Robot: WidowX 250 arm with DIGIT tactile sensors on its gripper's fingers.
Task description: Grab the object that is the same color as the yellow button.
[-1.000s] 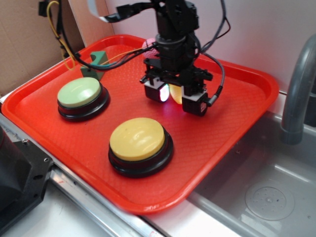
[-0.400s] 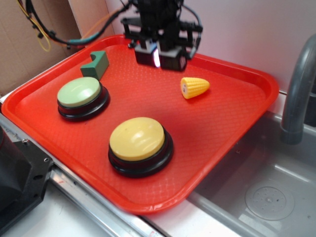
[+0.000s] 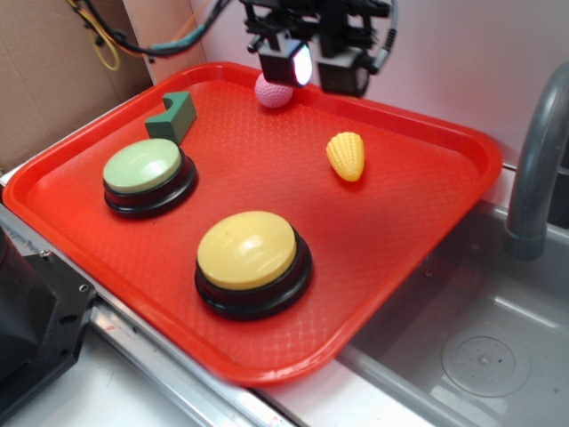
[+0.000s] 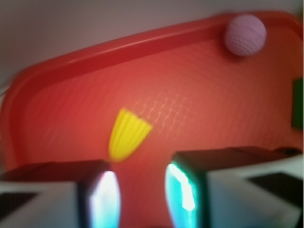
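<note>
Your pincer is hanging above the far edge of the red tray, its jaws standing narrowly apart with nothing between them. The yellow corn stub is lying on the tray floor below the pincer and toward the camera, apart from both fingers; the blurred wrist view is showing it just ahead of the left finger. The pink ball is resting on the other finger's side, against the rim. The yellow button is sitting well forward of the pincer, the green button and green block off to the side.
</note>
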